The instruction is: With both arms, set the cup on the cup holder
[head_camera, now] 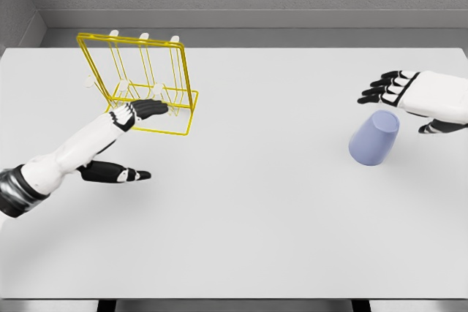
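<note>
Up at the right, the right hand (409, 96) is open, fingers straight and holding nothing; the cup (374, 137) stands upside down just below its fingers, apart from them. Across the table (256, 217), the left hand (135, 126) is also open, its fingertips at the holder's (139, 85) yellow base.

White desk (241, 224): yellow wire cup holder (142, 82), left robot hand (139, 111) open at its base; lavender cup (374, 137) inverted, well right of it, right robot hand (398, 89) open just beyond.
</note>
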Available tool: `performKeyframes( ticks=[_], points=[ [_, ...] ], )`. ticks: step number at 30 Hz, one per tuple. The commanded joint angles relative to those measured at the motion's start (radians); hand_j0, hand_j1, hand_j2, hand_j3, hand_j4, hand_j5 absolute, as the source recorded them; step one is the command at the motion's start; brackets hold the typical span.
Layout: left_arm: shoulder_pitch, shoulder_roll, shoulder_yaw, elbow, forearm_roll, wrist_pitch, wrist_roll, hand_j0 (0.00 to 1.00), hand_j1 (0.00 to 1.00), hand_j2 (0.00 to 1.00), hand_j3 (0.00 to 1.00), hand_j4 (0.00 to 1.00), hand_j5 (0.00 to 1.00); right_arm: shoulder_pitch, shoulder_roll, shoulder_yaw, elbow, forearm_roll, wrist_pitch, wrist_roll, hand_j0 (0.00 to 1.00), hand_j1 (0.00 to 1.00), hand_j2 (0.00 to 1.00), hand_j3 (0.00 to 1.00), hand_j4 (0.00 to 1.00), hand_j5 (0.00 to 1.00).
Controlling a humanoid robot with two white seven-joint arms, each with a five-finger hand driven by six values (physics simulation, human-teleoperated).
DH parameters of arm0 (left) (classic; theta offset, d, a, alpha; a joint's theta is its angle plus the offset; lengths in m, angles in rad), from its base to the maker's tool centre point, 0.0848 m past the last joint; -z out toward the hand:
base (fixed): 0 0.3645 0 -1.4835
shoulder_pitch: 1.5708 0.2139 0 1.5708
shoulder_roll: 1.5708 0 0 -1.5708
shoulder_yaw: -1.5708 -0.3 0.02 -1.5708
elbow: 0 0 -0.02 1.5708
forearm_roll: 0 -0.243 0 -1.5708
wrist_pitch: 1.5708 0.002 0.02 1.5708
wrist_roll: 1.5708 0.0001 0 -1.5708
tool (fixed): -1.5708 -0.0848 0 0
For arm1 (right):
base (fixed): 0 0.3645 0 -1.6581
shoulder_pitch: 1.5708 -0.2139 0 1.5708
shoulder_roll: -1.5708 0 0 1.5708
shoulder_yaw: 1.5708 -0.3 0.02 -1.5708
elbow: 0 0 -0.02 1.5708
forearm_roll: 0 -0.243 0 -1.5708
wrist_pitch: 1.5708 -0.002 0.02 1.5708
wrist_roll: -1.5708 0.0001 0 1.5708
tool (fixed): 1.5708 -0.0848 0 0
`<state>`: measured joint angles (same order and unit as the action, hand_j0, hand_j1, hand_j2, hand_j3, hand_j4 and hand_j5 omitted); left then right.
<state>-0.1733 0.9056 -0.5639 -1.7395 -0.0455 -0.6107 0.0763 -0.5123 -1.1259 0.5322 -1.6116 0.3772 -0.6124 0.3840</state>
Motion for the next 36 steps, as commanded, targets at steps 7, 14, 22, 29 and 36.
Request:
performKeyframes(
  ticks=[7, 14, 22, 29, 36],
  points=[
    [-0.109, 0.085, -0.225, -0.02, 0.24, 0.0, -0.001, 1.0, 1.0, 1.0, 1.0, 1.0, 1.0, -0.037, 0.031, 0.014, 0.03, 0.003, 0.002, -0.02, 1.0, 1.0, 1.0, 1.0, 1.0, 1.0],
    [-0.127, 0.11, -0.323, -0.046, 0.305, 0.0, 0.0, 1.0, 1.0, 1.0, 1.0, 1.0, 1.0, -0.141, 0.051, 0.124, 0.082, 0.011, 0.002, 0.113, 1.0, 1.0, 1.0, 1.0, 1.0, 1.0],
    [-0.161, 0.067, -0.338, -0.06, 0.429, 0.0, -0.001, 1.0, 1.0, 1.0, 1.0, 1.0, 1.0, -0.172, 0.087, 0.169, 0.117, 0.023, 0.002, 0.168, 1.0, 1.0, 1.0, 1.0, 1.0, 1.0],
    [-0.236, -0.03, -0.375, -0.06, 0.633, 0.0, -0.013, 1.0, 1.0, 1.0, 1.0, 1.0, 1.0, -0.173, 0.132, 0.187, 0.139, 0.046, 0.002, 0.17, 1.0, 1.0, 1.0, 1.0, 1.0, 1.0],
    [-0.295, 0.081, -0.459, -0.061, 0.658, 0.0, -0.087, 1.0, 1.0, 1.0, 1.0, 1.0, 1.0, -0.183, 0.169, 0.189, 0.179, 0.072, 0.002, 0.171, 1.0, 1.0, 1.0, 1.0, 1.0, 1.0]
  ],
)
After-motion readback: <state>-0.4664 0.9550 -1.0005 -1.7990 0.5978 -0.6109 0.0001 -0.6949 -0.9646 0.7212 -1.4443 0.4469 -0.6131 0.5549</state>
